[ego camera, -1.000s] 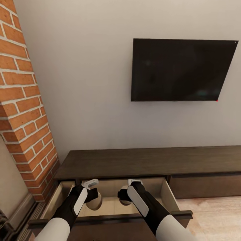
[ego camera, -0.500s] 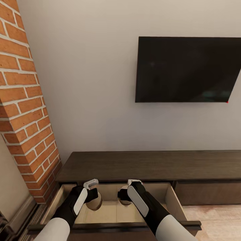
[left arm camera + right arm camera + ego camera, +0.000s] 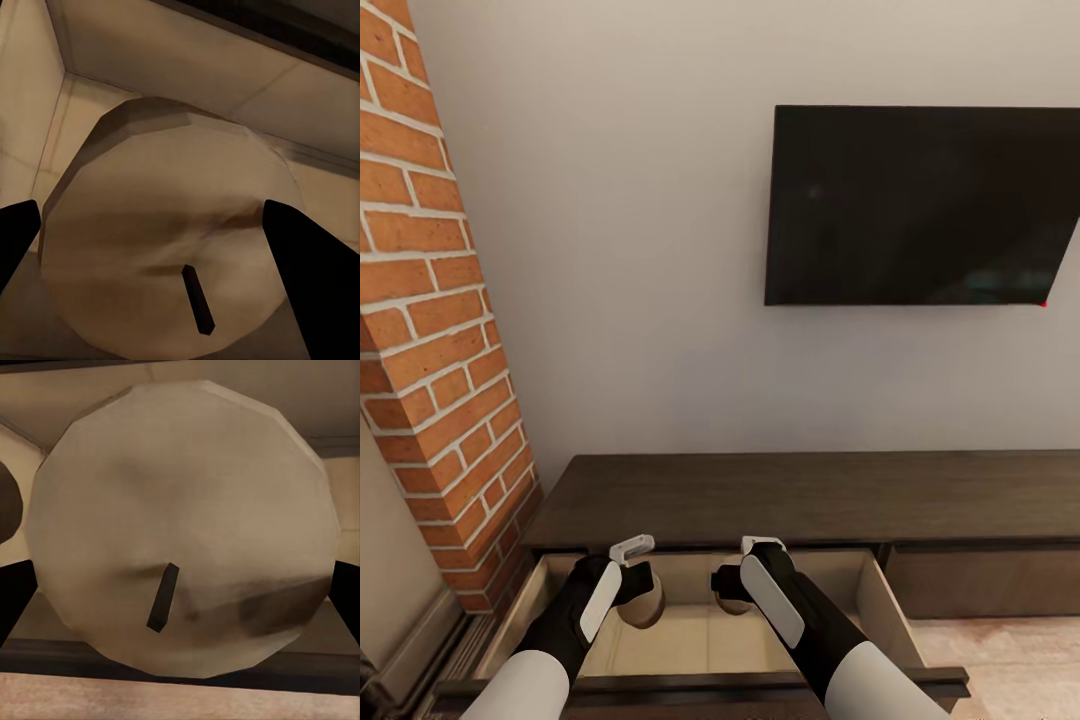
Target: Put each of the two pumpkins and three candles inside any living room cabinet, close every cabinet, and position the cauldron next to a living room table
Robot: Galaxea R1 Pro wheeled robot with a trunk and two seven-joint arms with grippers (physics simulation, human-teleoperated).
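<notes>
1. The head camera has moved slightly closer; both arms stay put over the open drawer of the cabinet.
2. Left gripper clasps one candle, right gripper the other candle, both above the drawer's floor.
3. Neither looks released yet; pumpkins, third candle, closing and cauldron seem left.

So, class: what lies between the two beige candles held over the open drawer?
In the head view, only bare pale drawer floor separates them.

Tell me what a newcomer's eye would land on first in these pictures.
First, the big black TV on the pale wall, right of the red brick column. Below it, the dark cabinet has its pale drawer pulled open, with the left gripper and right gripper each around a tan candle: left candle, right candle.
</notes>
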